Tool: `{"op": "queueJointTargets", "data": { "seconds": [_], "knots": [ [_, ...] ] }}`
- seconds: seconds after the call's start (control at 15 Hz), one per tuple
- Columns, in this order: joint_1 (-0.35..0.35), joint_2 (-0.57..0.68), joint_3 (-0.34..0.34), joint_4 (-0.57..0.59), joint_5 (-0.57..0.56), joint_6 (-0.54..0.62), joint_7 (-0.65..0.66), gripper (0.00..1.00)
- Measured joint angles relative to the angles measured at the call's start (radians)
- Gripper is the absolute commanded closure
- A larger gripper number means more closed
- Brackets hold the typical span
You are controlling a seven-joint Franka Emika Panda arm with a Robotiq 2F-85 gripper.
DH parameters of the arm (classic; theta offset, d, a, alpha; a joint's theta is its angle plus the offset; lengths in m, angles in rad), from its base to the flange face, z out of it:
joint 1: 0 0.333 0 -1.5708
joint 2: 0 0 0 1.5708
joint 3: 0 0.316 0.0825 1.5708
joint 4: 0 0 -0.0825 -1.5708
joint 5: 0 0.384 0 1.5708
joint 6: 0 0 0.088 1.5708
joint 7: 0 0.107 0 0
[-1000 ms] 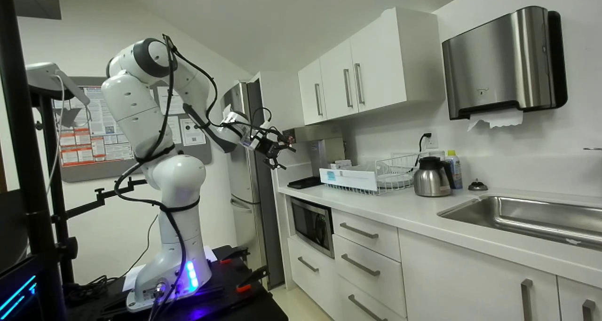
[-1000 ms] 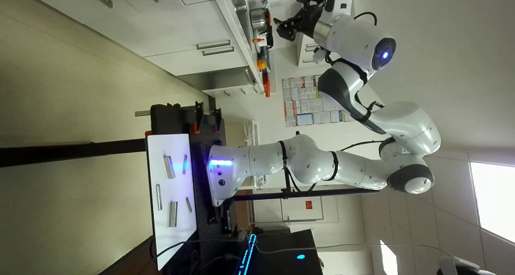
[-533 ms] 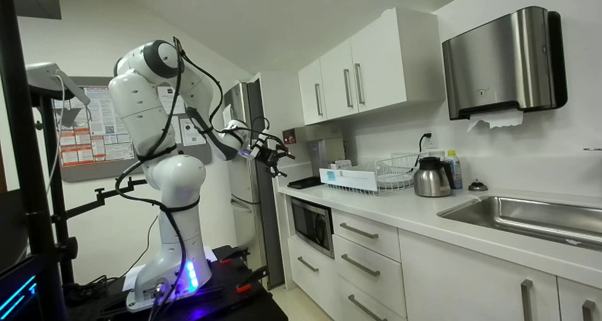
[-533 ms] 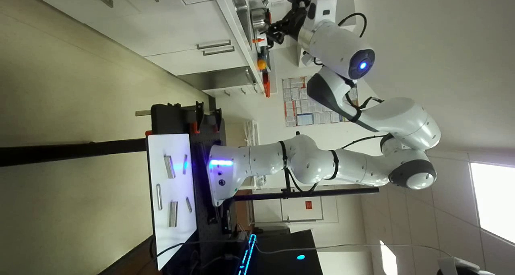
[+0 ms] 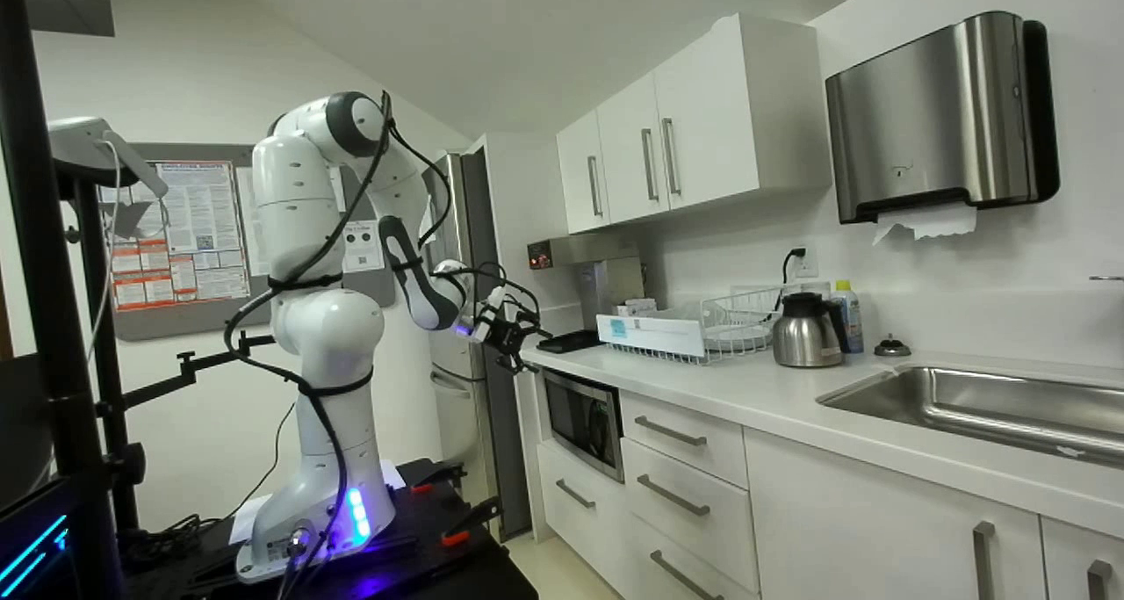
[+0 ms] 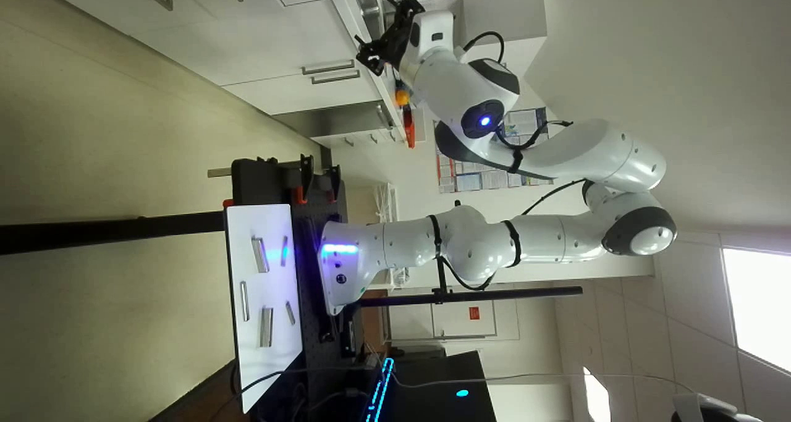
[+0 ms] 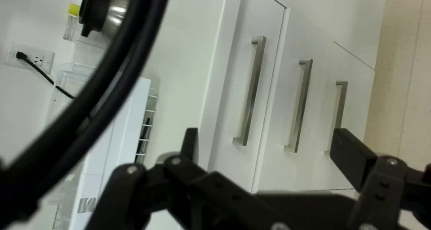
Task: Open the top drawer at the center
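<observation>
Zero opening of the top drawer (image 5: 678, 452) is seen: its front is shown closed, in line with the middle drawer (image 5: 698, 532), just under the bench (image 5: 755, 389) and just beside the microwave (image 5: 577, 417). Its silver bar handle (image 7: 254, 90) is untouched in the wrist view. The hand (image 7: 265, 137) is spread wide, fingers (image 7: 352, 156) well apart, nothing held; the bars framed between them are judged to lie beyond their reach. In an exterior view, the hand is seen near the bench's far end, apart from the drawer. Done: hand lowered toward the target, judged an approach step, nothing more. Remaining: the bar to be reached and straddled, the fingers to be closed, the drawer to be pulled out. Finger line is judged to run roughly across the bar, so little turning should be needed. Watch: the middle drawer's handle (image 7: 301, 105) is framed too, so the wrong bar could be taken; the bench-side fingertip could be caught on the edge.
</observation>
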Motion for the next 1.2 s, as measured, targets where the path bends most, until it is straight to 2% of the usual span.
{"op": "queueJointTargets", "data": {
  "seconds": [0.53,1.2],
  "knots": [
    [-0.056,0.194,-0.032,0.041,-0.195,-0.004,0.169,0.00],
    [-0.202,0.362,-0.099,0.138,-0.521,-0.003,0.191,0.00]
  ]
}}
